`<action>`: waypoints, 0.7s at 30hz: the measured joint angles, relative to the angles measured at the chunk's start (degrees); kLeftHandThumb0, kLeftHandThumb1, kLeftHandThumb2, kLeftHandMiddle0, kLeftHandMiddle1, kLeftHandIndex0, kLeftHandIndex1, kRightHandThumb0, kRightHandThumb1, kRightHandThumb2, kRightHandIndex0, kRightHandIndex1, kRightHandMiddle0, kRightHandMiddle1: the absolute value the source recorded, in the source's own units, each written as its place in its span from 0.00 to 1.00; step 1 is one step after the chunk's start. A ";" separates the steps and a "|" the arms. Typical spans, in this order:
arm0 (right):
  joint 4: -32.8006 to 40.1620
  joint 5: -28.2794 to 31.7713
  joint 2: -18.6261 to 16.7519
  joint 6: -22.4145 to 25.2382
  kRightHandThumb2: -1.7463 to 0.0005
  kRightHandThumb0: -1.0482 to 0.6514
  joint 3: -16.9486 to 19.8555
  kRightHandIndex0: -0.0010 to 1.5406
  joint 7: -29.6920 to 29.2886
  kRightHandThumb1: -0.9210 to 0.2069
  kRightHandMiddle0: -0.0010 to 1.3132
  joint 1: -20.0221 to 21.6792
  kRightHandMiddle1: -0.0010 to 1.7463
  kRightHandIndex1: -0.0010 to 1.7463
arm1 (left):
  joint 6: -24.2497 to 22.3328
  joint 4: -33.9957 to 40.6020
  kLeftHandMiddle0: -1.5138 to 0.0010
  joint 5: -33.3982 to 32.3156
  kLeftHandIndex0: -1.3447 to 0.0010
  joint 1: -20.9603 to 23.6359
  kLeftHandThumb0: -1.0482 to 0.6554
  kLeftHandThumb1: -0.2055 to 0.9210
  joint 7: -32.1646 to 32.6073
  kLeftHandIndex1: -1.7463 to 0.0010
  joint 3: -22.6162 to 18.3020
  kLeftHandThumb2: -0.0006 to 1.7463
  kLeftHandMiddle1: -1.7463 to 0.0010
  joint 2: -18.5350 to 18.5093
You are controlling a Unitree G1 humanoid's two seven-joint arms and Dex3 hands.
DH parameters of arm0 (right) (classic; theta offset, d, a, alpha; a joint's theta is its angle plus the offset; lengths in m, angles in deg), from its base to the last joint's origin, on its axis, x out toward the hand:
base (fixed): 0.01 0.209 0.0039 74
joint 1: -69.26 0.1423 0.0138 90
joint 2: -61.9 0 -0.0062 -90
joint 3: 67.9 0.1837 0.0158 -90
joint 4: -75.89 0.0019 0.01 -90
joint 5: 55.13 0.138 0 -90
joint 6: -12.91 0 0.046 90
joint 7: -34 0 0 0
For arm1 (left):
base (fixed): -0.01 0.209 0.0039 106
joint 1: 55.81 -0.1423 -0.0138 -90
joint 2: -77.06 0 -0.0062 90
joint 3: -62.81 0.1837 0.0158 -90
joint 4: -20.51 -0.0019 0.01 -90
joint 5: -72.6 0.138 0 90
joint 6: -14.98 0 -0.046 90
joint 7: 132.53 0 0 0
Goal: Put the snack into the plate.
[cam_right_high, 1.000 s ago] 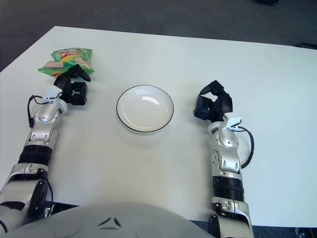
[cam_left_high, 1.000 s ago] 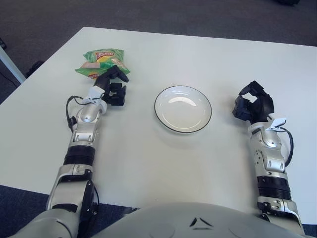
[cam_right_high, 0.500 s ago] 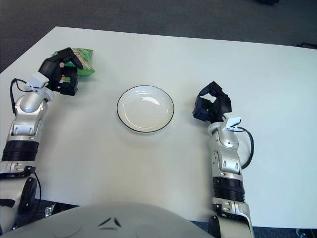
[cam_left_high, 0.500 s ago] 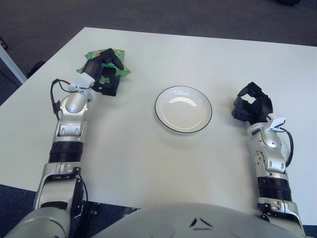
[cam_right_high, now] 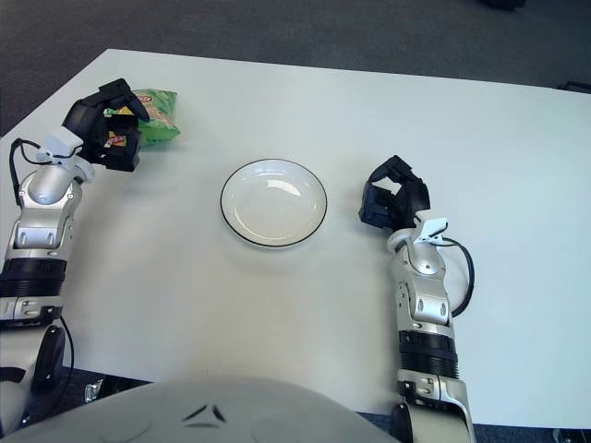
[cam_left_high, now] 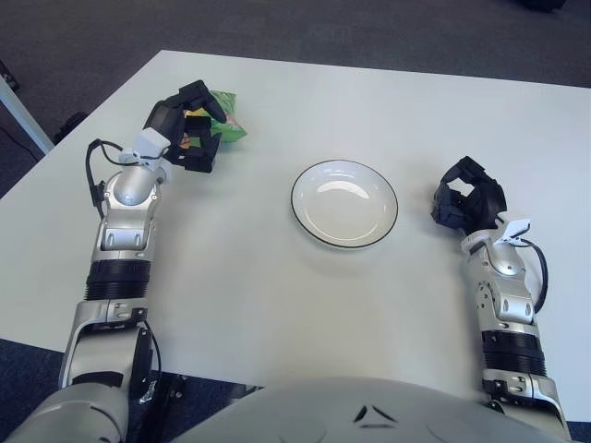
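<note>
Two robot hands: left robot hand (cam_left_high: 187,129) open over snack bag (cam_left_high: 224,126) upper left of frame; right robot hand (cam_left_high: 466,200) curled, empty, beside plate (cam_left_high: 344,203) on desk (cam_left_high: 277,295).

A broad white table (cam_left_high: 277,286) fills most of the scene. Around its far edge lies dark grey carpet (cam_left_high: 305,32). A pale table leg (cam_left_high: 23,120) shows at the far left

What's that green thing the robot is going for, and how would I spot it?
Start at the white table and find the round white plate with a dark rim in the middle. Go to the far left corner: under the robot's left hand lies a crinkly green snack bag. It is the only brightly coloured thing there.
</note>
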 measured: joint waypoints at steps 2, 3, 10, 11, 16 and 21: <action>0.00 -0.18 0.09 0.36 0.23 0.33 -0.02 0.84 -0.01 0.55 0.48 0.00 1.00 1.00 | 0.00 -0.02 0.25 0.01 0.59 0.00 0.35 0.53 0.00 0.00 0.01 0.70 0.00 0.00; 0.00 -0.25 0.13 0.48 0.23 0.33 -0.03 0.84 -0.03 0.55 0.48 0.00 1.00 1.00 | 0.00 -0.04 0.25 0.01 0.59 0.00 0.35 0.53 0.00 0.00 0.01 0.70 0.00 0.00; 0.06 -0.58 0.24 1.39 0.23 0.33 -0.08 0.83 -0.23 0.56 0.48 0.00 1.00 1.00 | 0.00 -0.17 0.25 0.03 0.59 0.00 0.35 0.53 0.00 0.00 0.08 0.70 0.00 0.01; 0.12 -0.66 0.25 1.53 0.23 0.33 -0.09 0.83 -0.33 0.56 0.48 0.00 1.00 1.00 | 0.00 -0.20 0.25 0.03 0.59 0.00 0.35 0.53 0.00 0.00 0.09 0.70 0.00 0.01; 0.41 -1.51 0.27 2.06 0.22 0.33 -0.17 0.83 -0.87 0.56 0.49 0.00 1.00 1.00 | 0.01 -0.37 0.25 0.05 0.59 0.00 0.35 0.53 0.00 0.00 0.14 0.70 0.00 0.02; 0.71 -1.67 0.27 2.49 0.22 0.33 -0.21 0.83 -0.98 0.57 0.49 0.00 1.00 1.00 | 0.03 -0.53 0.25 0.09 0.59 0.00 0.35 0.53 0.01 0.00 0.16 0.70 0.00 0.03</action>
